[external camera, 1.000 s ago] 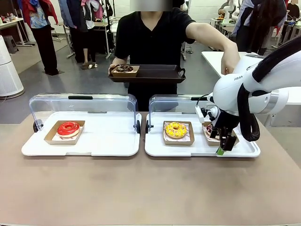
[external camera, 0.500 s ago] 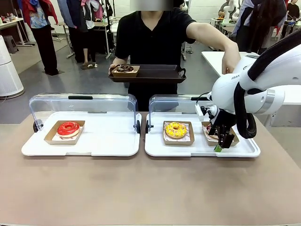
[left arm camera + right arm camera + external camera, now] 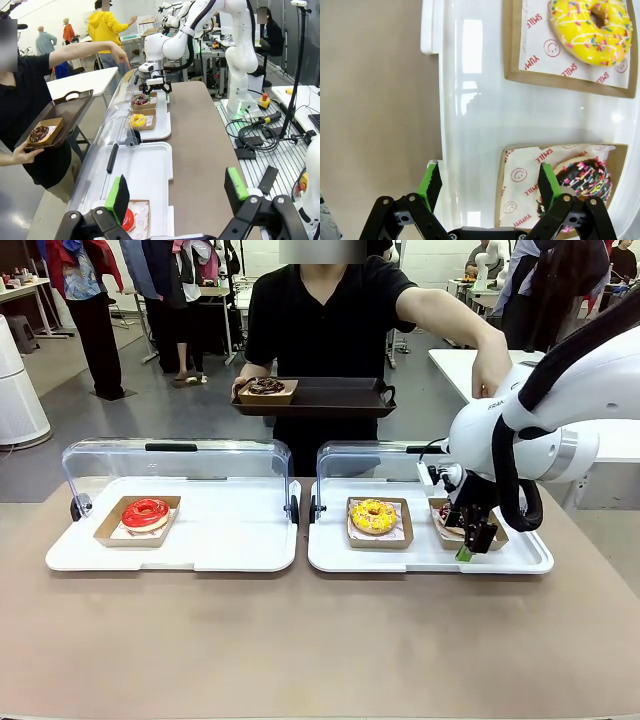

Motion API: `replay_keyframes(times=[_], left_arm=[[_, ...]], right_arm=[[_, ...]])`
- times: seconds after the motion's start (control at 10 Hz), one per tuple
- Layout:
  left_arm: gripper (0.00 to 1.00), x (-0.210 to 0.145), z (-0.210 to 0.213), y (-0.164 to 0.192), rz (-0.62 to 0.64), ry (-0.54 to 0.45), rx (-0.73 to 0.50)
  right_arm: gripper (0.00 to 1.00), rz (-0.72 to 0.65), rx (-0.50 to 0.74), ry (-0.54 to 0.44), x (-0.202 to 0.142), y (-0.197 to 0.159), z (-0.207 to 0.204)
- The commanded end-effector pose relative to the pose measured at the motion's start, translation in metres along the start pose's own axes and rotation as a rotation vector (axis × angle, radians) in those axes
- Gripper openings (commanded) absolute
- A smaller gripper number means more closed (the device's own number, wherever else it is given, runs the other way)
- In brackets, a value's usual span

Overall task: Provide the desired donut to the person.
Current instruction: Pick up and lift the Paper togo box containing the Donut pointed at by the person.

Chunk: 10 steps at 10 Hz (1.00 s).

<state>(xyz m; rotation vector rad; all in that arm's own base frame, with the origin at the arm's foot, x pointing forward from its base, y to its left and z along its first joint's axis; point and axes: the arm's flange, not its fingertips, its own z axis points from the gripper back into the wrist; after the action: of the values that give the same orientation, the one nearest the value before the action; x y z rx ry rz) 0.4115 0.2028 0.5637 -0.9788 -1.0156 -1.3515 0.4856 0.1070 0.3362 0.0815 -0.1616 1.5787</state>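
Observation:
The person in a black T-shirt holds a dark tray bearing a chocolate donut and points a hand down at the right end of the table. There, a chocolate sprinkled donut lies in its cardboard box. My right gripper hangs open over that box's near edge, one pad above the paper liner. In the front view the right gripper covers most of this donut. My left gripper is open high up, off to the left of the red donut's tray.
A yellow sprinkled donut shares the right white tray. The red donut sits on the left white tray. Clear lids stand raised behind both trays. Bare tabletop lies in front.
My right gripper has shifted slightly over the sprinkled donut's box. The person's pointing hand and tray have stayed put.

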Motion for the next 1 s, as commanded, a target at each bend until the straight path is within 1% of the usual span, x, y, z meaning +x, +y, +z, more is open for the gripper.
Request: replay_keyframes(times=[0.0,0.4,0.9], left_arm=[[1.00,0.002,0.002,-0.001,-0.004,-0.009,-0.001],[1.00,0.002,0.002,-0.001,-0.004,-0.009,-0.001],[1.00,0.002,0.002,-0.001,-0.004,-0.009,-0.001]], right_arm=[[1.00,-0.011,-0.001,-0.025,0.001,-0.011,-0.005],[1.00,-0.031,0.018,-0.020,0.003,-0.017,-0.008],[1.00,-0.056,0.035,0.010,0.003,-0.022,-0.013]])
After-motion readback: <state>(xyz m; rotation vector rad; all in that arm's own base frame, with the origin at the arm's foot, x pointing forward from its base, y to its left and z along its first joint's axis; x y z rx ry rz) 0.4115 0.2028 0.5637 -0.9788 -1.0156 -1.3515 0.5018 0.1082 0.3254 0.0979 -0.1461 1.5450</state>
